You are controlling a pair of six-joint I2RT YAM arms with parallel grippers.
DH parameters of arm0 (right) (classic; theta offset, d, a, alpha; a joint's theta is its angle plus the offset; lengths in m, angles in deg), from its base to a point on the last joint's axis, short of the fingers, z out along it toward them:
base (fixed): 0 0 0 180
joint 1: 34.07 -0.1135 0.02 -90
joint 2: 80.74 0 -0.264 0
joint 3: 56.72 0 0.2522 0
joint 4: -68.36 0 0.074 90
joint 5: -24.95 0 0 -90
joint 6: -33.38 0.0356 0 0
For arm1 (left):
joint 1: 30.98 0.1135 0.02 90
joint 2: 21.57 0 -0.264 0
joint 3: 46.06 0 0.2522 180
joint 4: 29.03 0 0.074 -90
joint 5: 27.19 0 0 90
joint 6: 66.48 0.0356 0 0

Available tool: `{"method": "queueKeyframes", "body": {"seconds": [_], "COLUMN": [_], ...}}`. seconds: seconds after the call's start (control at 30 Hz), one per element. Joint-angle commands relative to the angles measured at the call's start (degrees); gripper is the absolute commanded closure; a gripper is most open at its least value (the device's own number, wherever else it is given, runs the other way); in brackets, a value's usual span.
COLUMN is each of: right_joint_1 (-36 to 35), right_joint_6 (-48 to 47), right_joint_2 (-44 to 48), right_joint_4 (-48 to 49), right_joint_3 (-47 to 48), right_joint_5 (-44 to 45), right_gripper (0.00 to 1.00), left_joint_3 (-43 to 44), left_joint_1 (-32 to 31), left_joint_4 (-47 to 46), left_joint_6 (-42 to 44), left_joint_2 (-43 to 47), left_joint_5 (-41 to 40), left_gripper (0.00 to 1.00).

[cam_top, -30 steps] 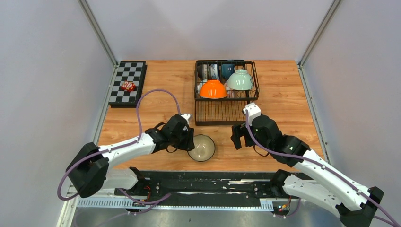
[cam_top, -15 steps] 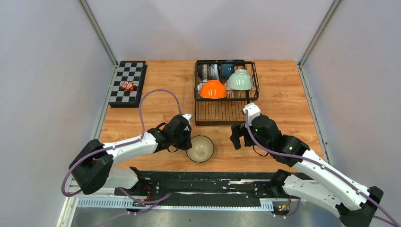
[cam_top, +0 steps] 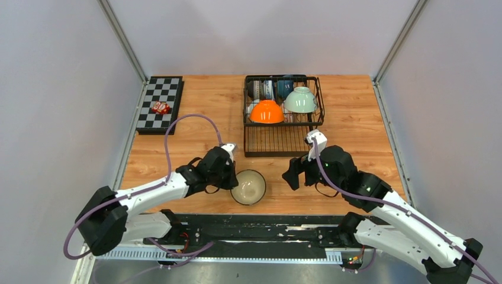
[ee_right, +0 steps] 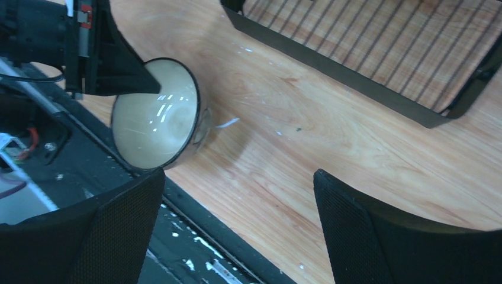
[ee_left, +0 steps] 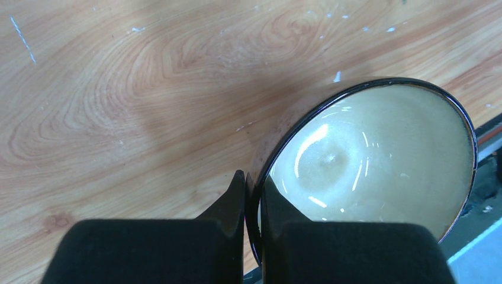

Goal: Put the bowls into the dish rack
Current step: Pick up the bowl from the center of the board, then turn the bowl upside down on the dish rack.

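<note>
**Left end effector has the cream bowl by the rim**

It's clamped on the bowl's left rim, one finger inside and one outside. The bowl is at the near edge of the tabletop, in front of the dish rack and apart from it. Right end effector hangs just right of the bowl, jaws wide, holding nothing. Orange bowl and pale green bowl sit upside down in the rack.

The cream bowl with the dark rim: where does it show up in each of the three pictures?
Top view: the cream bowl sits low, just left of centre.
Left wrist: lower right, filling much of the picture.
Right wrist: upper left.
Shared landmark: the left pincer clamped on its rim.
</note>
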Motion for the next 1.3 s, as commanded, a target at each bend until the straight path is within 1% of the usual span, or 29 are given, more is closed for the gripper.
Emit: {"method": "queueKeyframes", "body": {"seconds": [0.0, 0.13, 0.23, 0.43, 0.73, 0.83, 0.97, 1.27], "right_joint_1": [-0.59, -0.89, -1.27, -2.19, -3.78, -4.23, -4.82, -6.84], "right_joint_6": [3.85, 6.25, 8.25, 14.17, 18.85, 20.27, 22.25, 26.50], "right_joint_2": [1.17, -0.04, -0.63, -0.47, -2.49, -3.08, -4.16, -5.99], "right_joint_4": [4.08, 6.36, 10.17, 19.65, 26.14, 26.67, 31.02, 37.13], "right_joint_3": [-0.95, -1.02, -2.16, -6.15, -6.74, -6.88, -7.46, -8.85], "right_joint_5": [-6.72, -10.33, -13.22, -13.78, -13.43, -12.23, -12.85, -13.34], "right_gripper": [0.01, 0.00, 0.00, 0.00, 0.00, 0.00, 0.00, 0.00], "left_joint_3": [0.49, -0.46, -1.67, -3.65, -4.90, -5.65, -6.23, -9.57], "left_joint_1": [0.01, 0.85, 1.45, 2.36, 2.83, 3.13, 3.45, 4.49], "left_joint_4": [-6.29, -7.54, -9.03, -12.13, -17.86, -20.12, -22.71, -30.32], "left_joint_6": [-2.59, -3.52, -4.55, -6.42, -9.17, -10.50, -11.86, -15.72], "left_joint_2": [6.51, 11.06, 14.48, 20.40, 24.93, 26.33, 27.48, 30.09], "left_joint_5": [2.38, 2.50, 2.74, 2.62, 2.72, 2.71, 3.17, 3.69], "left_gripper": [1.00, 1.00, 1.00, 1.00, 1.00, 1.00, 1.00, 1.00]}}
